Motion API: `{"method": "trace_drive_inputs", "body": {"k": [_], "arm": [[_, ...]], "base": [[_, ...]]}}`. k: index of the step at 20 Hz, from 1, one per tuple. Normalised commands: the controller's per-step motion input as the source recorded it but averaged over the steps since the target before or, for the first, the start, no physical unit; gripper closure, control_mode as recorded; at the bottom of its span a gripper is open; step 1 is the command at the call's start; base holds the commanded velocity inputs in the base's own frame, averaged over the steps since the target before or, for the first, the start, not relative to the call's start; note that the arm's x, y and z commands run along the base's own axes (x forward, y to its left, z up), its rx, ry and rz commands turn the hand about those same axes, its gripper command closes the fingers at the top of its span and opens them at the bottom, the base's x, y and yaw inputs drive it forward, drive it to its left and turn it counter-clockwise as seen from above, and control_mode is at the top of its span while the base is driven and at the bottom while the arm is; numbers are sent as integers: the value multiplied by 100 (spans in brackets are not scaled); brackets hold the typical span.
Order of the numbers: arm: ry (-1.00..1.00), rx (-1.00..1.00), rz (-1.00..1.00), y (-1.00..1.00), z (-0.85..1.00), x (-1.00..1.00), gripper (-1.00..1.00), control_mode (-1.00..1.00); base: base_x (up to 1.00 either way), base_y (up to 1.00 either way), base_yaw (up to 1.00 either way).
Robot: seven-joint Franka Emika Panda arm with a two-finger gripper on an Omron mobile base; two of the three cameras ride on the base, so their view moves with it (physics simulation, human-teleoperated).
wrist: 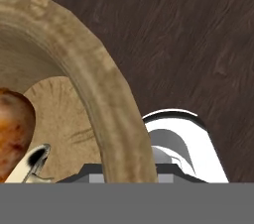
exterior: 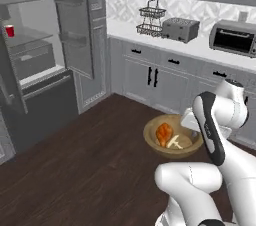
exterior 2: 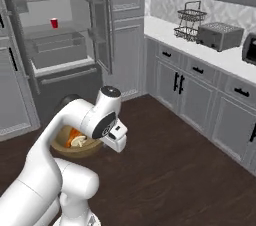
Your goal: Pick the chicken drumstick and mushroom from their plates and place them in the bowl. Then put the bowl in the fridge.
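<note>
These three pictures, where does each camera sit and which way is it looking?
Left base view: behind the arm's left, looking forward and down at the bowl, open fridge and counter; arm rises lower right.
Right base view: behind its right, same scene; arm lower left.
Hand view: on the hand, looking along it at the bowl's rim and the drumstick.
Both base views share bowl, fridge, toaster.

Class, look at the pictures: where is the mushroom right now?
The mushroom lies inside the wooden bowl, right beside the chicken drumstick, held up above the dark wood floor, short of the open fridge.
</note>
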Motion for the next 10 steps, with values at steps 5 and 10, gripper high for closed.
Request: {"method": "trace_drive_inputs", "body": {"k": [5,10], "arm": [[0,0,0,0,0,0,100,100],[0,0,0,0,0,0,100,100]], "base": [[100,0,60],[100,0,55]]}}
